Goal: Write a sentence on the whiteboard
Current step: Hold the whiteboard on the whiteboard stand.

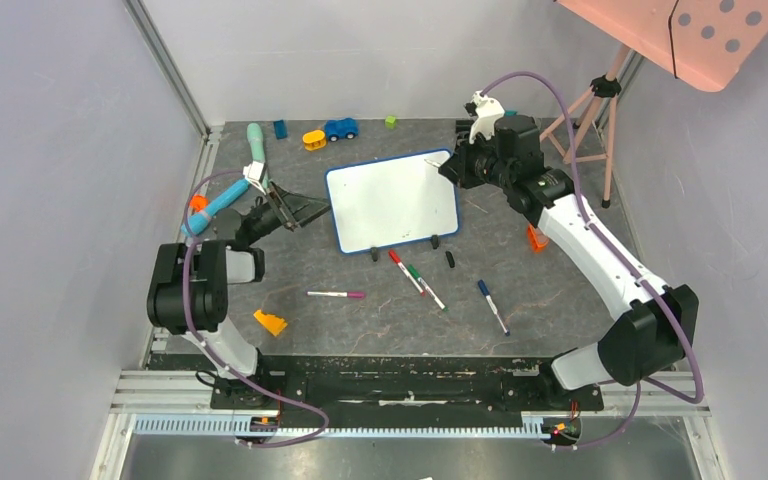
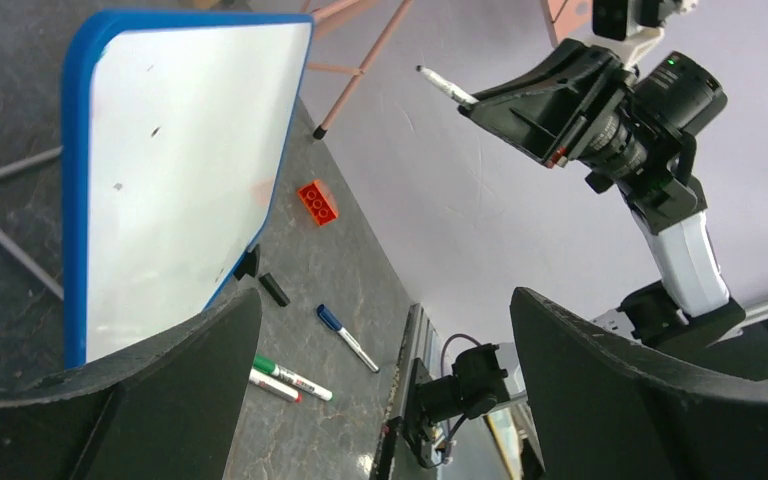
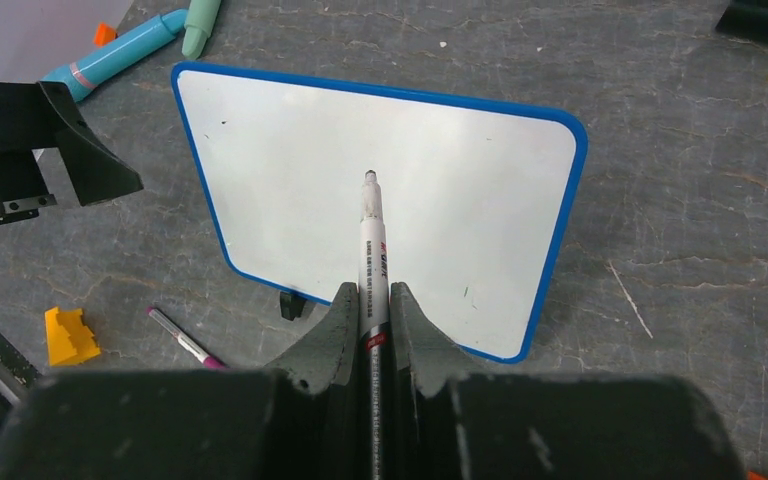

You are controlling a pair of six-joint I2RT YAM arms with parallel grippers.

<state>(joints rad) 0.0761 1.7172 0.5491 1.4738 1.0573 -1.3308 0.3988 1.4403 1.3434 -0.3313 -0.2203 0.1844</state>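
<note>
The whiteboard [image 1: 390, 200] stands tilted on two black feet mid-table, blue-framed; it also shows in the left wrist view [image 2: 180, 170] and the right wrist view [image 3: 280, 180]. No sentence shows on it: the face is bare white except for a few specks. My right gripper [image 3: 371, 295] is shut on a marker [image 3: 373, 230], uncapped, tip forward and held just off the board's upper right part [image 1: 432, 160]. My left gripper [image 1: 295, 210] hangs open and empty beside the board's left edge, its fingers [image 2: 160, 380] wide apart.
In front of the board lie a red marker [image 1: 400, 262], a green marker [image 1: 422, 283], a blue marker [image 1: 493, 306], a pink marker [image 1: 336, 294] and a black cap [image 1: 450, 259]. An orange brick [image 1: 536, 238], a yellow wedge [image 1: 270, 322], a toy car [image 1: 340, 128] and a tripod [image 1: 590, 120] surround them.
</note>
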